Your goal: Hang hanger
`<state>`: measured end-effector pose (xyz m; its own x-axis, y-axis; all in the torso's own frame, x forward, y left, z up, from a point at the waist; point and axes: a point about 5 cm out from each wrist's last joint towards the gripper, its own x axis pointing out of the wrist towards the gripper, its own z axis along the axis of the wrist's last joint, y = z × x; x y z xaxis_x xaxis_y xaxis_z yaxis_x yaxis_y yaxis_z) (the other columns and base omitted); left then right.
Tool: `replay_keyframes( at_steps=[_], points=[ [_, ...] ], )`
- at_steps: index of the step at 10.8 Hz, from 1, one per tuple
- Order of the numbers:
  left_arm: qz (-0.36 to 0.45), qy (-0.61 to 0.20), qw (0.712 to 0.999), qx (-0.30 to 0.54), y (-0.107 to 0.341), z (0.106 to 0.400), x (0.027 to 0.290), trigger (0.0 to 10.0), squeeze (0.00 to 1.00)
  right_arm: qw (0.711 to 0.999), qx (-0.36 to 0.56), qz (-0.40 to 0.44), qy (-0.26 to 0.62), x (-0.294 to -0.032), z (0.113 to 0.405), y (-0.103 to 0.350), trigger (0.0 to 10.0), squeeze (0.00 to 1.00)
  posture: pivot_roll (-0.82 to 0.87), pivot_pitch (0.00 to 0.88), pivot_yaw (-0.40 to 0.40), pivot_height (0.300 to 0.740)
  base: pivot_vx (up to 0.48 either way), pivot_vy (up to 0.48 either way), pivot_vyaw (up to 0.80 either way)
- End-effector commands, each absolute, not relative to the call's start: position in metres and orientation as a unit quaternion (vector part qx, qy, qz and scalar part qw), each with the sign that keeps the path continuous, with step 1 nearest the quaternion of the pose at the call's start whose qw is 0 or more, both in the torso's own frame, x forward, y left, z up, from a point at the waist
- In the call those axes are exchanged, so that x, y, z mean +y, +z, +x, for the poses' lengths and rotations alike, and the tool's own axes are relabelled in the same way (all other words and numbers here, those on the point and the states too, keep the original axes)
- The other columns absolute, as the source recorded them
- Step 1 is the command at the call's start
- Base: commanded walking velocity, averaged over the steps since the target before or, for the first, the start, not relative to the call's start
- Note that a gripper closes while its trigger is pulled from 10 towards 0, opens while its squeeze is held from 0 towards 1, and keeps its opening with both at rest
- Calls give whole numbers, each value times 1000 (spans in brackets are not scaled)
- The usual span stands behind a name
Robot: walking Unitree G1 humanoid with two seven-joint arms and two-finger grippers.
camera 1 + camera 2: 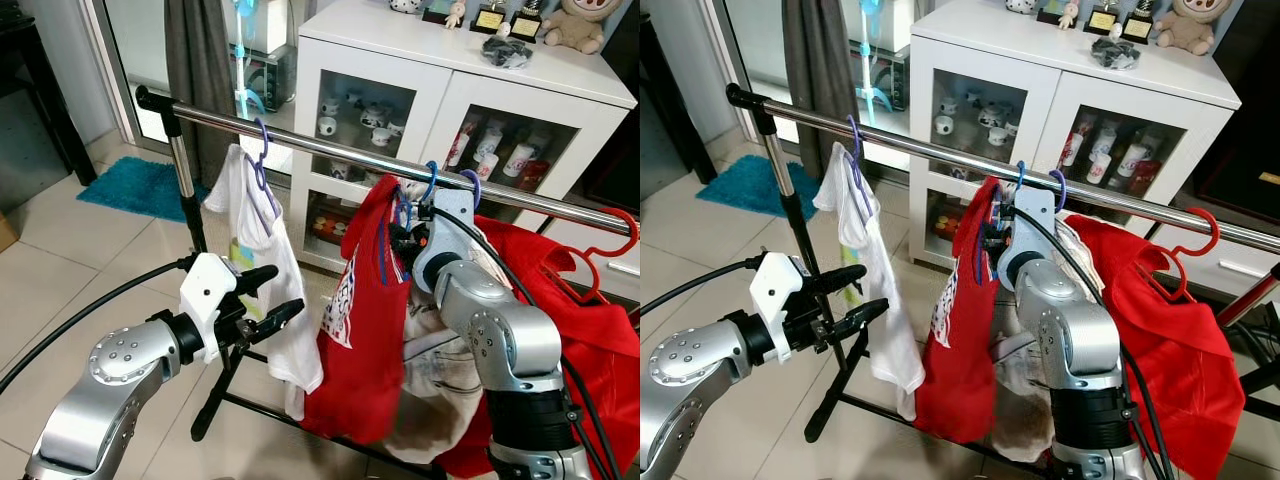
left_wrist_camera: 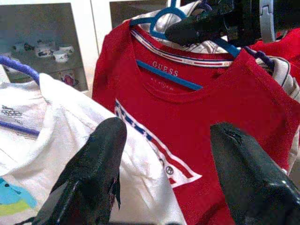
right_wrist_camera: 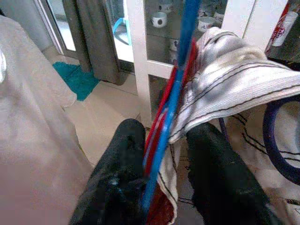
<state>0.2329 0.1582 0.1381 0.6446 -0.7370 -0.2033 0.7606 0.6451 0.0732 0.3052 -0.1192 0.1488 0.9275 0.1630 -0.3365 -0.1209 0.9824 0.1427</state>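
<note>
A blue hanger (image 3: 176, 84) carrying a red shirt (image 1: 365, 310) has its hook (image 1: 430, 180) over the steel rail (image 1: 330, 148). My right gripper (image 3: 161, 136) is raised to just below the rail, its fingers open on either side of the hanger's neck and the red collar. My left gripper (image 1: 285, 295) stands open lower down, in front of a white shirt (image 1: 262, 250) that hangs on a purple hanger (image 1: 261, 150). Nothing is between its fingers (image 2: 98, 159).
A striped white garment (image 1: 440, 370) hangs behind the red shirt on a purple hook (image 1: 472, 185). A red hanger (image 1: 610, 250) with red cloth is at the rail's right. Behind stand a white glass-door cabinet (image 1: 440, 60), a grey curtain (image 1: 200, 60) and a blue rug (image 1: 135, 188).
</note>
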Motion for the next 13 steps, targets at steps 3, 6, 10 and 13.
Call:
replay_keyframes(
  at_steps=[3, 6, 10, 13],
  points=[
    [82, -423, 900, 69, 143, 234, 155, 10000, 0, 980, 175, 58, 71, -120, 307, 147, 0, 0, -54, 0, -87, 740, 0, 0, 0],
    [83, -424, 899, 71, 142, 234, 155, 10000, 0, 980, 169, 66, 75, -121, 307, 147, 0, 0, -53, 0, -84, 740, 0, 0, 0],
    [88, -411, 905, 62, 146, 239, 155, 10000, 0, 985, 125, 46, 111, -123, 309, 163, 0, 0, -64, 0, -83, 740, 0, 0, 0],
    [70, -310, 947, 34, 144, 257, 151, 10000, 0, 988, 81, 6, 134, -127, 303, 178, 0, 0, -64, 0, -84, 740, 0, 0, 0]
  ],
)
